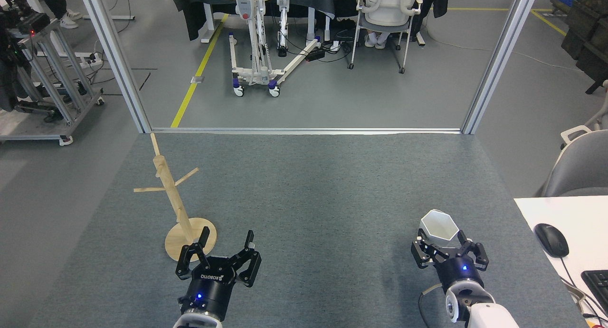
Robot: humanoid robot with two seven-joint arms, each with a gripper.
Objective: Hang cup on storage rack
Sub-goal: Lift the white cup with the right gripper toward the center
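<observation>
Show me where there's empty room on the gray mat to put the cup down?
The biggest bare patch is the middle of the gray mat, between the storage rack and the cup. The far strip by the metal frame is bare too. It is crowded near the rack's base beside the left claw and around the right claw.

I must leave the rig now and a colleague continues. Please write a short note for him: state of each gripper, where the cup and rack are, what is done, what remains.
Right gripper: fingers on both sides of the white faceted cup; a firm grip cannot be confirmed.
Left gripper: open, empty, just right of the rack's round base.
Cup: upright at the right of the grey mat, handle not visible.
Wooden mug rack: upright at the left of the mat, all pegs empty.
Done: right gripper brought to the cup.
Left: secure the grasp, lift, carry to the rack, hook the handle on a peg.
</observation>
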